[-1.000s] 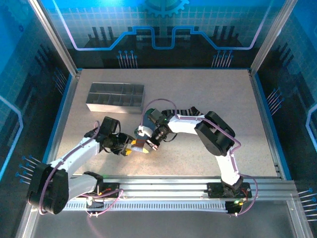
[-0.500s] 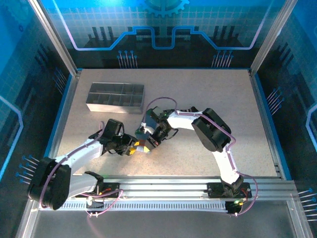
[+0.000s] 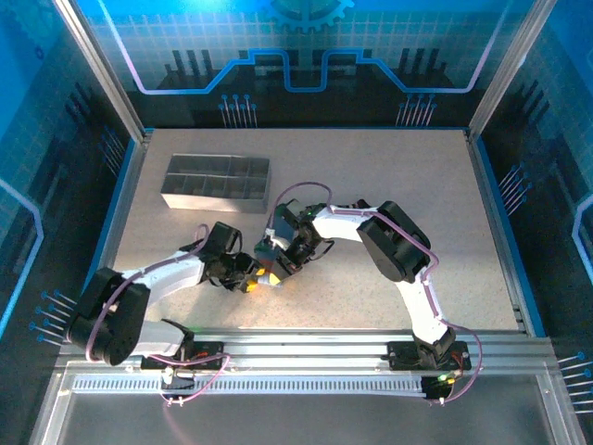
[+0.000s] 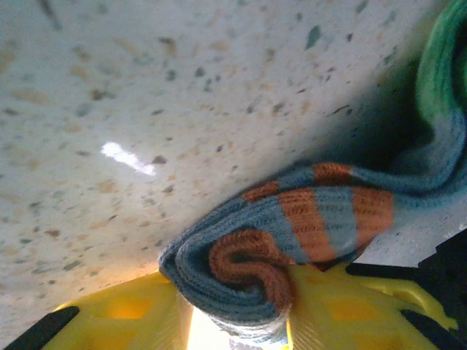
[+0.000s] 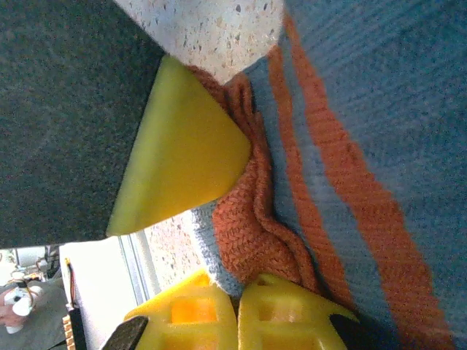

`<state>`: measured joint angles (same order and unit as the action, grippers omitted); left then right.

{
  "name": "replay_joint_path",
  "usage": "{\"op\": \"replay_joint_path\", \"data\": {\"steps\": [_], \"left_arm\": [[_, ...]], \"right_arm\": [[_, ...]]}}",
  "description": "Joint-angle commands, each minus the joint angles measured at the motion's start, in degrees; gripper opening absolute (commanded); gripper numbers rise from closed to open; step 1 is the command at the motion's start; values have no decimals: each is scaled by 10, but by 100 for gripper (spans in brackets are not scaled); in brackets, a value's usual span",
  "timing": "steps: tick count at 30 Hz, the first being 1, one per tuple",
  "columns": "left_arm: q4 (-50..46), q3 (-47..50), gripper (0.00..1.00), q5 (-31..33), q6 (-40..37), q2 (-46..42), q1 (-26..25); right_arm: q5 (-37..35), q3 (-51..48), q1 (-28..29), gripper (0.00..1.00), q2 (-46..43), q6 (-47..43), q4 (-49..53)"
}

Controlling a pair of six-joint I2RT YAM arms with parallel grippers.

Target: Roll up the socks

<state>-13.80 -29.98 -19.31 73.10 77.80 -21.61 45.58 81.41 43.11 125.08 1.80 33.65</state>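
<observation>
From my console, my left arm [image 3: 171,273] and right arm [image 3: 338,225] show white shells with black joint housings, a lilac cable [image 3: 301,188] trailing along each, and the left hand [image 3: 252,281] and right hand [image 3: 275,267] carry bright yellow fingers [image 4: 124,313] moulded with square pockets.

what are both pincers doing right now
left pincer: part open around the rolled grey-blue sock
right pincer: closed, tips at the sock; whether it grips cannot be told

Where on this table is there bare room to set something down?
Bare: table right of the right arm; strip behind the compartmented tray. Crowded: front centre, where left gripper and right gripper meet at the grey-blue sock.
</observation>
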Motion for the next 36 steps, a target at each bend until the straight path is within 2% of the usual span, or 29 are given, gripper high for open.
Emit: {"op": "replay_joint_path", "data": {"steps": [1, 4, 8, 10, 13, 14, 17, 20, 23, 26, 28, 31, 36], "left_arm": [[-55, -3, 40, 39, -11, 26, -8], [-51, -1, 44, 41, -5, 18, -10], [-51, -4, 39, 35, 5, 40, -10], [-72, -18, 31, 34, 6, 64, -10], [-151, -51, 6, 46, 11, 99, -10], [-166, -58, 1, 46, 11, 106, -10], [-198, -78, 0, 43, 10, 123, -10], [-221, -100, 0, 40, 8, 131, -9], [-240, -120, 0, 40, 4, 138, -10], [-251, -134, 0, 38, -1, 146, -9], [-257, -141, 0, 38, -6, 152, -9], [-262, -149, 0, 37, -10, 160, -9], [-267, -157, 0, 37, -14, 166, -9]], "right_arm": [[-40, -4, -7, 0, 34, 10, 41], [-40, -2, -8, 0, 37, 10, 45], [-41, -2, -8, 0, 35, 10, 42], [-43, -2, -8, 0, 30, 3, 39], [-59, -14, -2, 0, 6, -19, 24], [-68, -24, 2, 4, -8, -29, 13], [-111, -82, 18, 25, -80, -65, -59], [-182, -174, 34, 40, -179, -94, -172], [-298, -270, 66, 50, -281, -145, -286], [-439, -347, 127, 59, -347, -241, -372], [-531, -359, 169, 60, -352, -303, -392], [-630, -357, 214, 57, -323, -370, -408], [-708, -331, 252, 52, -263, -457, -447]]}}
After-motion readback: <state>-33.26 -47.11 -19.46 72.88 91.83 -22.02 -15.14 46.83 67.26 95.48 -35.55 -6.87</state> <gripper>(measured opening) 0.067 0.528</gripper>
